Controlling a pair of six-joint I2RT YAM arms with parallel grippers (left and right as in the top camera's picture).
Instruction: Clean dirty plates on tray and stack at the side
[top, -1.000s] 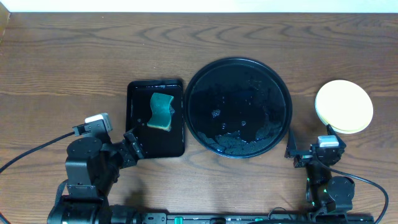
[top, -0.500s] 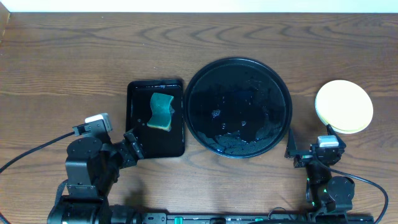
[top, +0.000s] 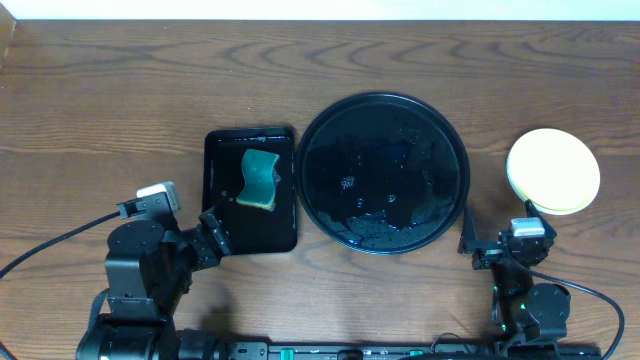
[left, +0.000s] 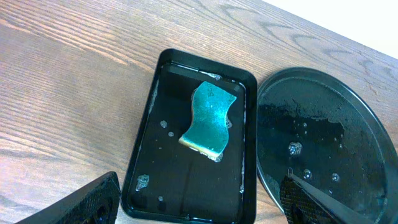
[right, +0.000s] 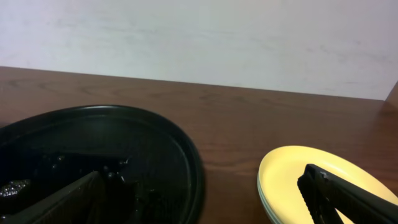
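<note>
Left end effector (left: 199, 202) and right end effector (right: 205, 193) spread wide, raised, empty.

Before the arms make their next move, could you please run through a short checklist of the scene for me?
1. Round tray free of plates: ok, only wet droplets show.
2. Plates stacked beside the tray: ok, yellow one on top.
3. All smears gone: cannot tell, lower plates are hidden.
4. Sponge back in the rectangular tray: ok.
5. Left end effector open and empty: ok.
6. Right end effector open and empty: ok.
</note>
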